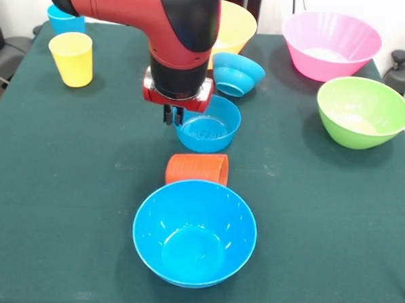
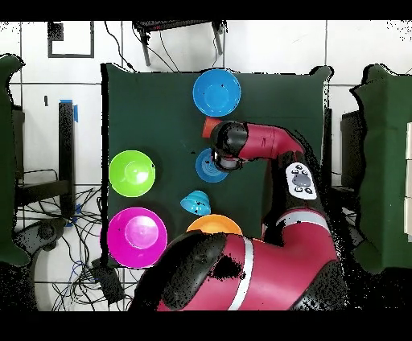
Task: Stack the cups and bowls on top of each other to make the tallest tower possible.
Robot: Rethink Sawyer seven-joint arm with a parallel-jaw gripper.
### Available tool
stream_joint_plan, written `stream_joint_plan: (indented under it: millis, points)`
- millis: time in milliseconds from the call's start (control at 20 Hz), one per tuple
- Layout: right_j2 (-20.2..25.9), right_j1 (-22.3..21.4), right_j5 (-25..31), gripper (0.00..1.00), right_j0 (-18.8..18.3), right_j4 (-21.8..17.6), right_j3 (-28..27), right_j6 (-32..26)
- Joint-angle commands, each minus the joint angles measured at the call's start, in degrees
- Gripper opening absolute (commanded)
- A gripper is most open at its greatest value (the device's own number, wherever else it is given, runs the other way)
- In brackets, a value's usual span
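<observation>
My gripper [image 1: 172, 116] hangs from the red and black arm at the left rim of a small blue bowl [image 1: 207, 124], its fingers close together on that rim. The bowl rests on the table. It also shows in the overhead view [image 2: 206, 170], where the arm hides the gripper. An orange-red ribbed cup [image 1: 197, 169] lies on its side just in front of it. A medium blue bowl [image 1: 194, 232] stands nearest the camera. A ridged small blue bowl [image 1: 237, 73] lies tilted behind. No nested tower shows; every bowl stands alone.
The pink bowl [image 1: 330, 44] and the green bowl [image 1: 362, 111] stand at the right. The yellow-orange bowl [image 1: 235, 25] is partly behind the arm. The yellow cup [image 1: 72, 58] and the sky blue cup [image 1: 63, 18] stand at the far left.
</observation>
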Motion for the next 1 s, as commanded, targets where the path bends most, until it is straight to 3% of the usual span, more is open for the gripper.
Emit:
stream_joint_plan:
  millis: [50, 450, 1000]
  points:
    - [4.9, 5.5, -5.9, 0.00, 1.4, 1.7, -3.4, 5.2]
    - [5.7, 6.1, -5.9, 0.00, 0.6, 3.0, -3.6, 3.9]
    - [5.0, 8.5, -6.1, 0.00, 1.9, 3.6, -7.8, 4.6]
